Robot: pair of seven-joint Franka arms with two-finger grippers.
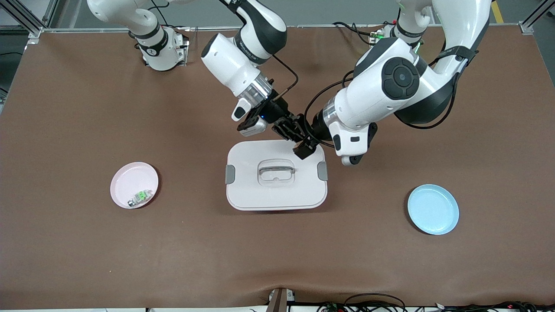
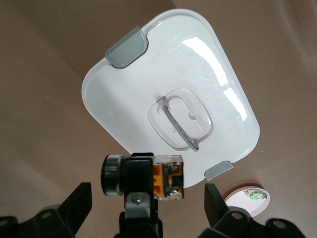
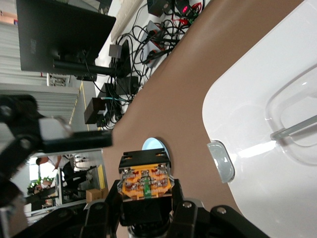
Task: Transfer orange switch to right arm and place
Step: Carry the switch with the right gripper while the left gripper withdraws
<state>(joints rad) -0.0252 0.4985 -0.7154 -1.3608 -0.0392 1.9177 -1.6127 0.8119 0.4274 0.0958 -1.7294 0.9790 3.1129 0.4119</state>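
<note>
- Right hand [image 3: 146, 208] clamps the orange switch [image 3: 145, 184] over the lidded white box [image 1: 276, 175]; left hand [image 2: 148, 206] spread wide, holding nothing
- Pink dish [image 1: 134, 185] holds a green-and-silver part [image 1: 139, 197]; blue dish [image 1: 432, 209] bare

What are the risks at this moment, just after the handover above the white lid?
1. The right gripper is shut on the orange switch over the white lid; only a small part seems pinched, so it may slip and fall onto the lid.
2. The left gripper is open, but its fingers stand on either side of the switch; pulling away may knock it.
</note>
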